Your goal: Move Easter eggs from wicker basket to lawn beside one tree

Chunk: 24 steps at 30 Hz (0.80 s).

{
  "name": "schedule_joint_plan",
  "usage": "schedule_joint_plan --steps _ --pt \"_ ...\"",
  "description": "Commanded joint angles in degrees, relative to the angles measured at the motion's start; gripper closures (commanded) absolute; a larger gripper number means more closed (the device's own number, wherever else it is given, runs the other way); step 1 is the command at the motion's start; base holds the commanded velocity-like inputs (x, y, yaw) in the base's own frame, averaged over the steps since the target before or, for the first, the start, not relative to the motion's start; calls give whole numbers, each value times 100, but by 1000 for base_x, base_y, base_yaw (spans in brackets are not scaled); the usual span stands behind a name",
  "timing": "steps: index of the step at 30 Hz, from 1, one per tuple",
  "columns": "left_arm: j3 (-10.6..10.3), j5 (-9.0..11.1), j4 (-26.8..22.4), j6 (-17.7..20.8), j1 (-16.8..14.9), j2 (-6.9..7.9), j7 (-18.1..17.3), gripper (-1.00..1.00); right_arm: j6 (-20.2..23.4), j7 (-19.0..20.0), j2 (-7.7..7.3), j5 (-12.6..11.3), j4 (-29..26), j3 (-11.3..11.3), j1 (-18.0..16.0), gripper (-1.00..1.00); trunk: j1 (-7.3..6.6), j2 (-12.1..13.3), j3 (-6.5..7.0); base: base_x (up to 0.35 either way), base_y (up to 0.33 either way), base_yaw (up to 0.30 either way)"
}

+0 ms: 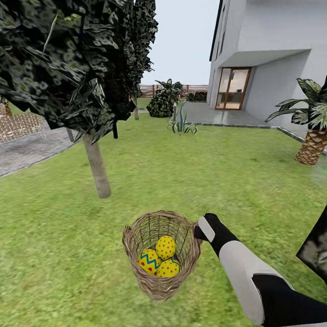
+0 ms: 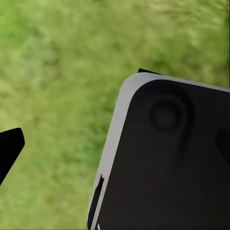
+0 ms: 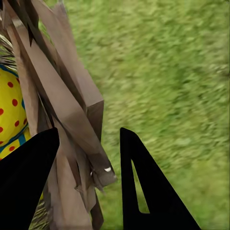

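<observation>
The wicker basket is just ahead of me over the lawn, with three yellow red-dotted Easter eggs in it; one egg has a blue zigzag. My right gripper is at the basket's right rim. In the right wrist view the gripper straddles the woven rim, which fills the gap between the fingers, and an egg sits inside. The pale leaning tree trunk rises beyond, to the left. One black fingertip of my left gripper hangs over grass.
A grey paved patio lies at far left and a scaly palm at right. The white house and its paved terrace stand behind. A dark robot panel covers much of the left wrist view. Open grass lies between basket and trunk.
</observation>
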Motion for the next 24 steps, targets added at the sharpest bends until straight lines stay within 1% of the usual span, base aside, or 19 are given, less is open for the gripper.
schedule_joint_plan --steps 1,24 --pt "6 52 -7 -3 2 0 -38 -100 -6 -50 5 -76 -10 -26 1 100 3 -2 -4 328 -104 0" --pt "6 52 -7 -3 2 0 -38 -100 -6 -50 7 -81 -10 -25 6 100 3 -2 -4 328 -111 0"
